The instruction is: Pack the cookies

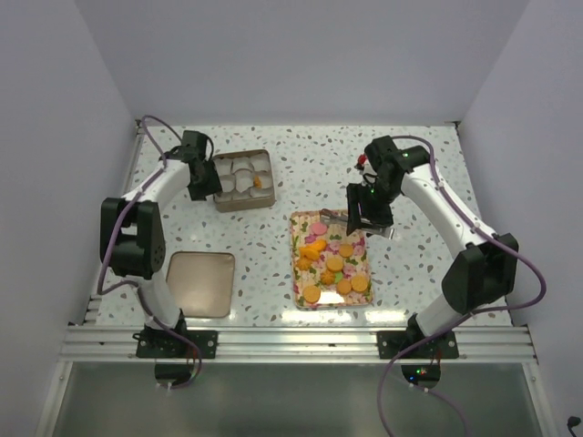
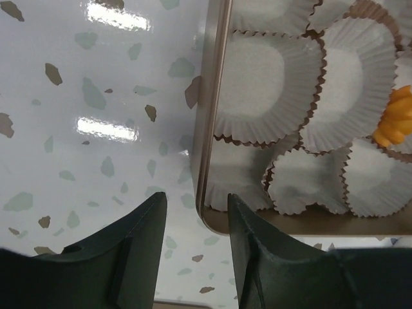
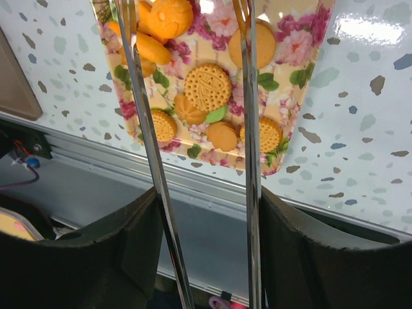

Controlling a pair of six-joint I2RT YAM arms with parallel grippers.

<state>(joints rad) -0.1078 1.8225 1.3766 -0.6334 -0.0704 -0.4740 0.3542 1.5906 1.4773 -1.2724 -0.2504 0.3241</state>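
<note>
1. Steel tongs (image 3: 248,96) were held clamped between the fingers of the right gripper (image 3: 206,199). The two blades stood apart and empty over the flowered tray (image 3: 296,38).
2. Most of the cookies (image 3: 207,87) were seen lying on that tray, which was set towards the near edge of the desk, right of the middle. They were mainly orange, with one pink one at the tray's far end.
3. One orange cookie (image 2: 394,119) was already seated in the tin (image 2: 215,96) of white paper cups (image 2: 257,84), which was placed towards the far left of the desk. The other cups in view were unfilled.
4. The left gripper (image 2: 193,203) was held low at the tin's left side with its jaws apart. The tin's corner wall was lined up with the gap, but whether it was touched could not be told.
5. The step in hand was judged to be the gripping of the tin's wall by the left jaws, with packing barely begun.
6. For the next move, the blades would need to be lowered astride a single cookie and closed gently, since the cookies were overlapped in places and one could be cracked or dropped. The tin would be better steadied by the left jaws during delivery.
7. A flat brown square (image 1: 200,284), possibly the lid, was seen lying by the near left corner.
</note>
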